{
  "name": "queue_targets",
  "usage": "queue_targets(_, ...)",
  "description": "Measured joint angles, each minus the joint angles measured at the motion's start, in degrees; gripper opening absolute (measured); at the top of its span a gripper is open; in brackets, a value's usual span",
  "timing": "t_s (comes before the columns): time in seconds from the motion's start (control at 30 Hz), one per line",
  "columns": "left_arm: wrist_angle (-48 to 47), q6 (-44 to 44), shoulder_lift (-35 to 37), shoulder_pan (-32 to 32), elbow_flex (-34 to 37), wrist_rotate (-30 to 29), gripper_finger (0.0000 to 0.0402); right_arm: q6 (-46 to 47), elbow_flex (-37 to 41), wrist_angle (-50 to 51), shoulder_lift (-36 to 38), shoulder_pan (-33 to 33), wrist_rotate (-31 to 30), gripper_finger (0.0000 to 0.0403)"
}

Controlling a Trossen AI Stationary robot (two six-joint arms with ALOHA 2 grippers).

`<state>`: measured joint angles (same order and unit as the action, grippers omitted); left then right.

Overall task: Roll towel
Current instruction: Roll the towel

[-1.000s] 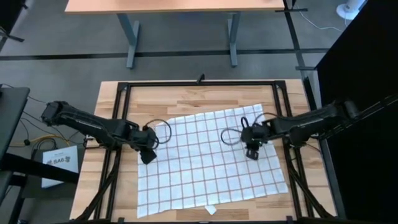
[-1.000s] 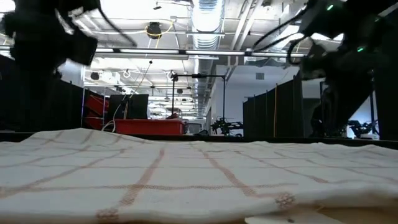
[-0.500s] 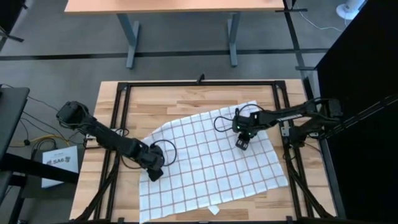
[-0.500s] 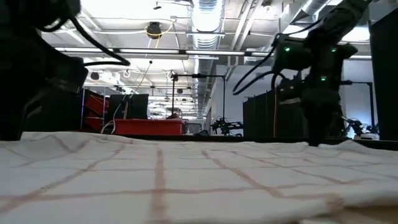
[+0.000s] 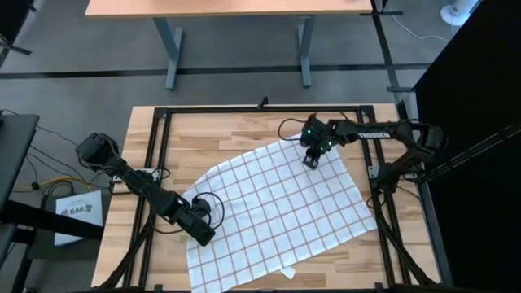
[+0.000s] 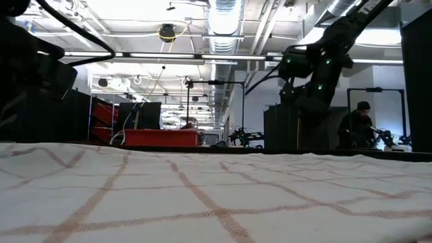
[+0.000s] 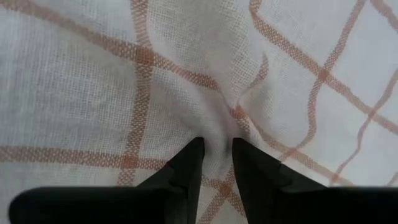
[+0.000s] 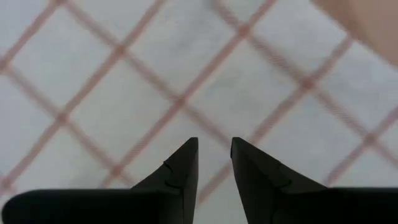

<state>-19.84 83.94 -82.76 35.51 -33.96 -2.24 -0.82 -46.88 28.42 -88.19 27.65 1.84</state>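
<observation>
The white towel (image 5: 277,212) with reddish-brown grid lines lies spread flat and slantwise on the wooden table (image 5: 236,134). Its small white tag (image 5: 286,273) is at its near edge. My left gripper (image 5: 200,232) is down at the towel's left edge and shut on the cloth (image 7: 216,144). My right gripper (image 5: 311,159) is over the towel's far corner with its fingers nearly together (image 8: 214,146). No cloth shows gathered between them, and I cannot tell whether it touches the towel. My left gripper pinches a small pucker of the towel (image 7: 219,124) between its two fingertips, close to the towel's left edge. The fingers slant down onto the cloth. Creases run out from the pinch, and the towel around it lies on the table.
A black metal frame (image 5: 260,108) runs around the table top. Bare wood lies along the far side and past the towel's far corner (image 8: 364,25). Loose cables (image 5: 213,203) trail by the left gripper. A person (image 6: 359,125) shows far off in the room behind.
My left gripper has gone toward the table's near edge, to the towel's left edge. My right gripper has gone toward the far edge, from the towel's right part to its far corner. The towel has turned a little, its left corner drawn toward the near side.
</observation>
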Motion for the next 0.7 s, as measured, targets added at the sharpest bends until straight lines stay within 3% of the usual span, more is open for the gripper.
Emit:
queue_targets(0.33,4.38,1.43,-0.16,0.61,0.12,0.13,0.0077,-5.46,-9.12,0.63,-14.63,0.71,1.56,0.0086)
queue_targets(0.53,6.67,1.41,-0.28,0.59,0.18,0.24,0.0077,-11.08,-22.45,1.93,-21.69,0.82,1.46,0.0086)
queue_targets(0.7,6.72,1.09,-0.26,0.59,0.18,0.17,0.0077,-14.7,-35.41,8.81,-28.97,1.1,1.3,0.0086)
